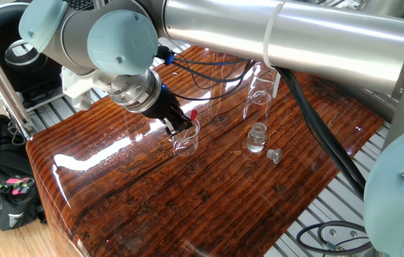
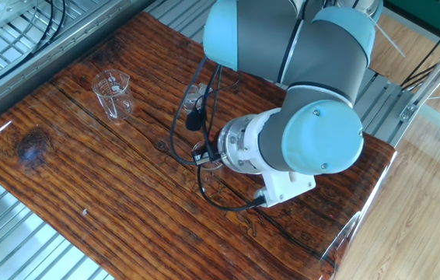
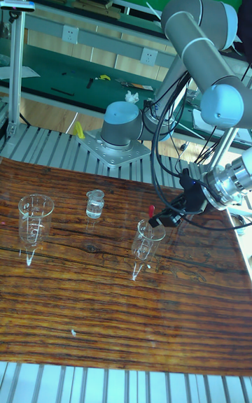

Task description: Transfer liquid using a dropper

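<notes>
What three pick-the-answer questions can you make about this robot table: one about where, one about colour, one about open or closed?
1. Where is the dropper?
A. at the beaker beside the hand
B. in a drawer
C. on the floor
2. What colour is the dropper's bulb?
A. blue
B. red
C. yellow
3. The small bottle is:
A. stoppered
B. tipped over
C. open, stopper lying beside it
Answers: A, its bulb pokes up over the beaker's rim; B, a red tip shows; C, the stopper lies loose.
</notes>
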`<state>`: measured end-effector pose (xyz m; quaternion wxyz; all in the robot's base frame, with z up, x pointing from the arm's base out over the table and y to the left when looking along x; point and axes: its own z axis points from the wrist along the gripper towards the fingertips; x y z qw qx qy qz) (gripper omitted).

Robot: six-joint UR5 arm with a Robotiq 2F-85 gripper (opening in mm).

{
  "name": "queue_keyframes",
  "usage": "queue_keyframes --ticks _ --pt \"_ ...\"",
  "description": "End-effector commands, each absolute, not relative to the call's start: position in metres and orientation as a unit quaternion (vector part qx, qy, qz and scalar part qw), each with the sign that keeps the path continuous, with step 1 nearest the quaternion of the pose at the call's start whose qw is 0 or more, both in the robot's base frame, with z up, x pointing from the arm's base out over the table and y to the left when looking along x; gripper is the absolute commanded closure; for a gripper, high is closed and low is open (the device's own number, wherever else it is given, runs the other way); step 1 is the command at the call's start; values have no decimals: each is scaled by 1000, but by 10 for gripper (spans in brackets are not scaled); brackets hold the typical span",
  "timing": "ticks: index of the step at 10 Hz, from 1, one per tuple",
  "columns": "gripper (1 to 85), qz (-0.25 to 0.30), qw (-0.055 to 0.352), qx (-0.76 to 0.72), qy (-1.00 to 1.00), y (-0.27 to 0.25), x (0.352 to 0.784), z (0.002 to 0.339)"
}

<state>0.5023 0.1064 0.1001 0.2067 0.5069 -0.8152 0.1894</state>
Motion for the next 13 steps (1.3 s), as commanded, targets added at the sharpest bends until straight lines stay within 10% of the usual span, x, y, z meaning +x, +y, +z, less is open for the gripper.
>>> queue_keyframes --ticks 1,13 --pt "740 182 202 510 -816 110 503 98" --pt "633 183 195 519 -812 107 512 97"
